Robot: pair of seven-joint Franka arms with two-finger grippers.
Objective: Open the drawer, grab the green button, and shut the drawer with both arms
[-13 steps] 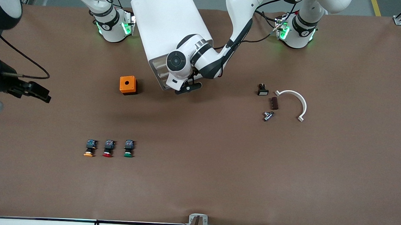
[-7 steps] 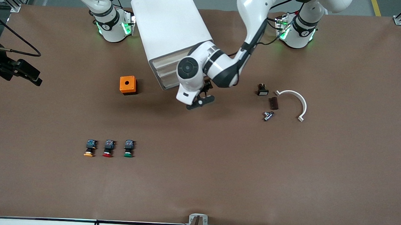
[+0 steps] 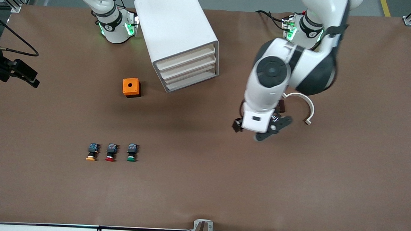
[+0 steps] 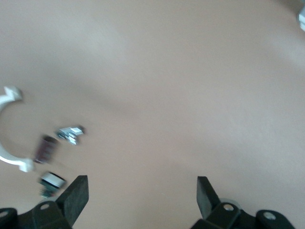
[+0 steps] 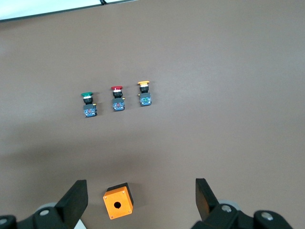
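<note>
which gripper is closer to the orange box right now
Right. The right gripper hangs over bare table toward the right arm's end, and the orange box shows just ahead of its open fingers. The left gripper, also open, is over the small parts near the left arm's end.
</note>
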